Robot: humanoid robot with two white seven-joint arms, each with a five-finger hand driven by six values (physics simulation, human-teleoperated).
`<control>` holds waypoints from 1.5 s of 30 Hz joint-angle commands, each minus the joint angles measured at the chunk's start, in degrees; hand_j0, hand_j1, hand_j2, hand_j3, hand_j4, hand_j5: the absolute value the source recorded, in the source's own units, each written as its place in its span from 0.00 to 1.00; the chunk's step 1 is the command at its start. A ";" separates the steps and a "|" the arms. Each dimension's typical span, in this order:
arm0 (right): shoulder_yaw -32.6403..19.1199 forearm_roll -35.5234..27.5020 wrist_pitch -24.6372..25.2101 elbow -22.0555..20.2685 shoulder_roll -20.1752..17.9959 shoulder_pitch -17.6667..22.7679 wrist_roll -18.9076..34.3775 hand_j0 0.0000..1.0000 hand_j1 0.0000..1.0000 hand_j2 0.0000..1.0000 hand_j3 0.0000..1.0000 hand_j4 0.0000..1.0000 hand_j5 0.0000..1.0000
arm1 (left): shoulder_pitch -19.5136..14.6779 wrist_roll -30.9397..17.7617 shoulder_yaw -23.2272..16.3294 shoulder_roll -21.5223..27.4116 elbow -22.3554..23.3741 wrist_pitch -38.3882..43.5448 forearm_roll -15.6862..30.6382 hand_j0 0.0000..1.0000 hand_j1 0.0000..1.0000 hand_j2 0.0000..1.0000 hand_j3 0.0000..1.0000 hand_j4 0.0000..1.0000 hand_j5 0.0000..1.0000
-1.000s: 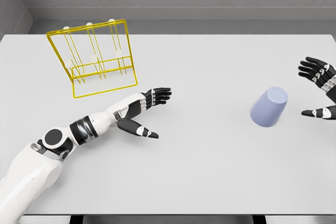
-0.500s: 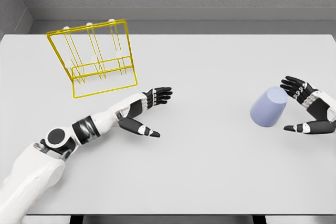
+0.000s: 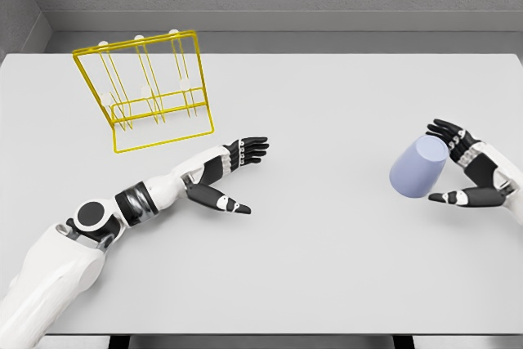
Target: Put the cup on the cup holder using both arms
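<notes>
Cup (image 3: 418, 167): pale lavender, plain, no handle we can see, tapered, standing upside down on the white table (image 3: 327, 243), right side. Our right hand (image 3: 467, 171): fingers spread, cupped just beside it, thumb low; contact unclear. Our left hand (image 3: 225, 171): fingers spread, holding nothing, near the yellow wire cup holder (image 3: 147, 91), far left.
</notes>
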 commanded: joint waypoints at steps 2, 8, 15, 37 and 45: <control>-0.14 0.10 0.16 1.22 0.86 -0.09 0.00 1.00 1.00 1.00 1.00 1.00 1.00 | 0.00 0.00 0.02 0.03 -0.02 0.00 0.36 1.00 1.00 1.00 1.00 1.00 1.00; 0.13 0.19 0.69 2.98 1.74 -1.14 0.00 1.00 1.00 1.00 1.00 1.00 1.00 | 0.00 0.00 0.02 0.03 -0.02 0.00 0.36 1.00 1.00 1.00 1.00 1.00 1.00; 0.30 0.28 1.83 4.48 3.67 -2.11 0.00 1.00 1.00 1.00 1.00 1.00 1.00 | 0.00 0.00 0.02 0.03 -0.02 0.00 0.36 1.00 1.00 1.00 1.00 1.00 1.00; 0.39 1.95 3.23 5.71 6.40 -3.78 0.00 0.99 0.99 0.99 0.99 0.99 0.99 | -0.18 0.00 1.07 -0.23 1.30 -2.19 -1.57 1.00 1.00 1.00 1.00 1.00 1.00; 1.18 2.04 3.94 5.88 7.10 -4.57 0.00 0.92 0.92 0.92 0.92 0.92 0.92 | -0.18 0.00 1.07 -0.23 1.03 -3.42 -1.57 1.00 1.00 1.00 1.00 1.00 1.00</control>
